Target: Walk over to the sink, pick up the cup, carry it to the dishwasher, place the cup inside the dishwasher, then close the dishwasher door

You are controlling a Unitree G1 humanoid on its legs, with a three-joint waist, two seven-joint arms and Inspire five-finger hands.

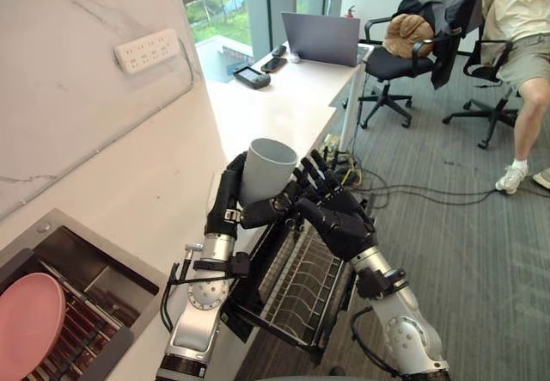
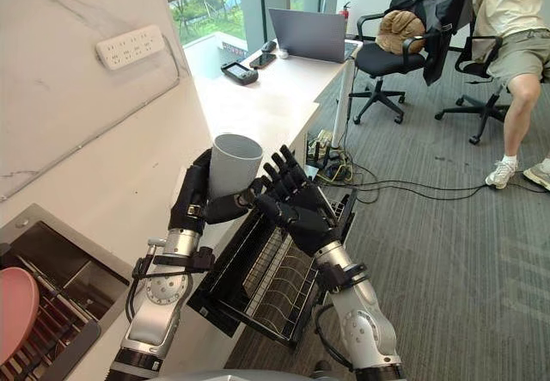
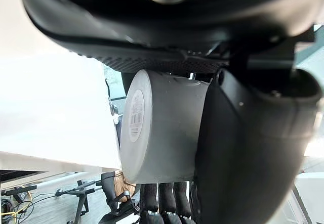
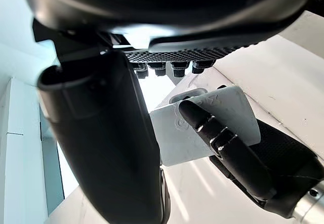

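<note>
A grey cup stands upright in the air at the counter's edge, mouth up, with my left hand shut round its side. The left wrist view shows the cup's base with a label. My right hand is open just right of the cup, its straight fingers reaching up beside the cup wall; I cannot tell whether they touch it. Below both hands the dishwasher's wire rack stands pulled out from under the counter. The right wrist view shows the cup with the left hand's thumb across it.
The sink lies at the lower left with a pink plate in it. A power strip hangs on the wall. Further along the white counter are a laptop and small devices. Office chairs, floor cables and a seated person are at the right.
</note>
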